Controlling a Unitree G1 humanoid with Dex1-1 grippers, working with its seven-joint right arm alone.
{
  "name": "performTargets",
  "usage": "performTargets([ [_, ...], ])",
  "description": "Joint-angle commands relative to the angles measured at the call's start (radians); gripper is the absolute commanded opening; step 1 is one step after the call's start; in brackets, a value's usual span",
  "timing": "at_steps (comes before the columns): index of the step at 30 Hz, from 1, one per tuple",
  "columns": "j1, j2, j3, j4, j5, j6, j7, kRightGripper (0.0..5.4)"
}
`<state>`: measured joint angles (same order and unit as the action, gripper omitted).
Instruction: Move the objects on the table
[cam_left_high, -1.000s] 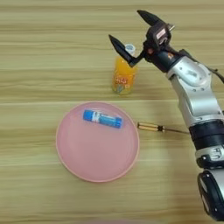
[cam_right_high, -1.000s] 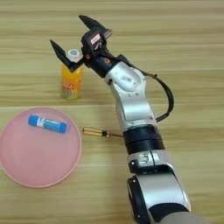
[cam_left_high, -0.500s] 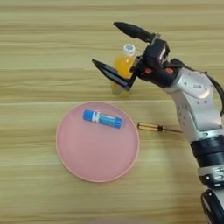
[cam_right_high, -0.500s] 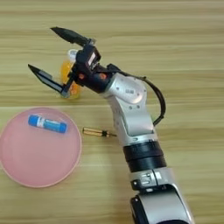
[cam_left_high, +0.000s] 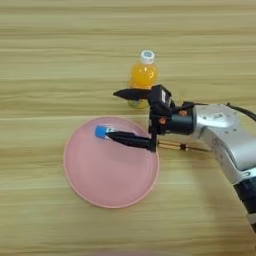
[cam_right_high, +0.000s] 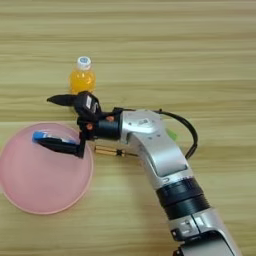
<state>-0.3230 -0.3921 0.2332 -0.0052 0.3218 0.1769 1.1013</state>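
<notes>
Right gripper (cam_left_high: 116, 116) spread wide above the far right part of a pink plate (cam_left_high: 90, 187), gripping nothing: one black finger stretched toward the foot of the orange bottle (cam_left_high: 143, 76), the other lying over the blue tube (cam_left_high: 103, 132) and hiding most of it. Tube inside the plate near its far rim, only the left blue end showing; long axis apparently running left to right with a slight slant toward the near side, roughly in line with the finger above it. Tube therefore under the near finger rather than between the two, so a closing grasp likely calls for a shift of the gripper toward the near side, or a turn, to bring the tube into the gap. Bottle upright on the table (cam_left_high: 45, 60), just beyond the plate and behind the gripper. Screwdriver (cam_right_high: 110, 151) flat on the wood just right of the plate, shaft pointing right, partly beneath the forearm. Small green bar (cam_right_high: 171, 134) peeping out beside the arm, mostly hidden.
</notes>
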Motion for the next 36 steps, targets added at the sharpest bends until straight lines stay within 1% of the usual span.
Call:
performTargets([
  [1,-0.045,-0.029,0.015,-0.017,-0.041,0.017,-0.008,5.36],
  [6,-0.055,-0.008,0.044,0.060,-0.098,0.010,-0.015,5.36],
  [10,-0.074,0.004,0.044,0.123,-0.144,-0.006,-0.037,5.36],
  [14,-0.078,0.005,0.059,0.155,-0.178,0.013,-0.041,5.36],
  [30,-0.093,0.042,0.078,0.235,-0.237,0.022,-0.036,5.36],
  [36,-0.100,0.050,0.087,0.277,-0.254,0.017,-0.027,4.64],
])
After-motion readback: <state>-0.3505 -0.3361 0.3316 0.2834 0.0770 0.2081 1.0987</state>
